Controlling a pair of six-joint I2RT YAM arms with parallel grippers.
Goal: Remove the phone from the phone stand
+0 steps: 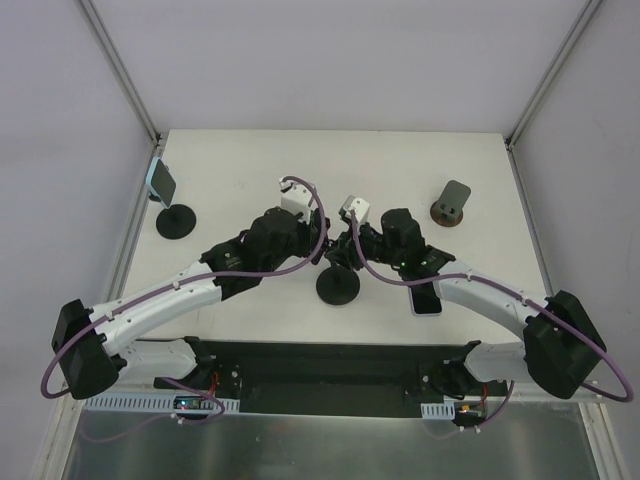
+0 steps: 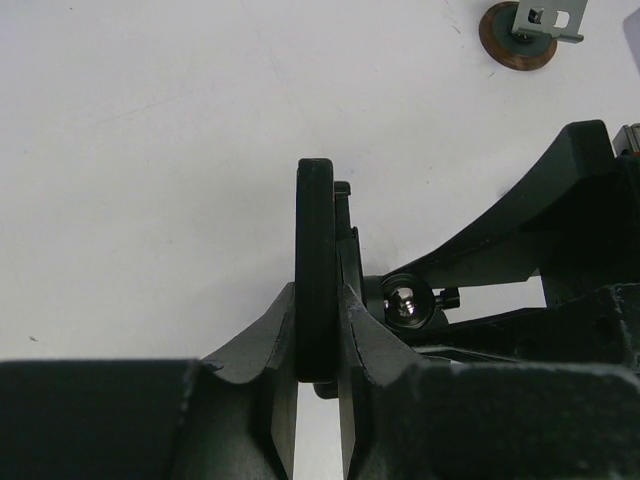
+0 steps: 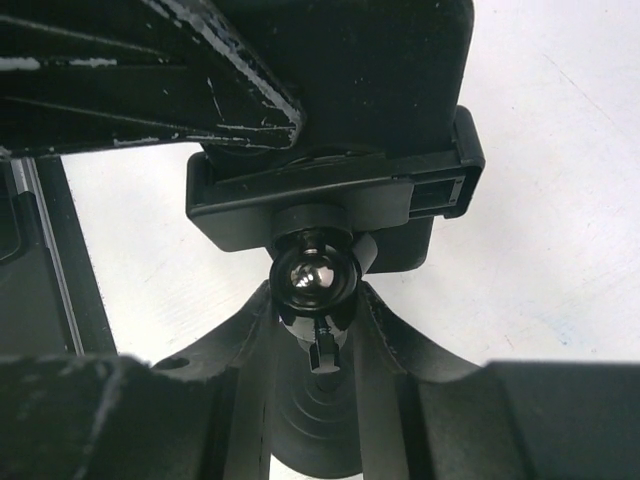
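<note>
Both arms are in at the middle of the table [image 1: 400, 160], meeting over the phone stand [image 1: 338, 287]. My left gripper [image 2: 318, 300] is clamped on the phone [image 2: 315, 225]. I see the phone edge-on and upright, its back flat against the stand's cradle [image 3: 330, 195], so it sits in the stand at centre table. My right gripper [image 3: 313, 305] is pinched around the neck just under the ball joint [image 3: 313, 272]. A second phone [image 1: 425, 299] lies flat by the right arm. Far left, another stand [image 1: 176, 222] carries a third phone [image 1: 160, 180]. Far right sits a small grey stand [image 1: 452, 203].
</note>
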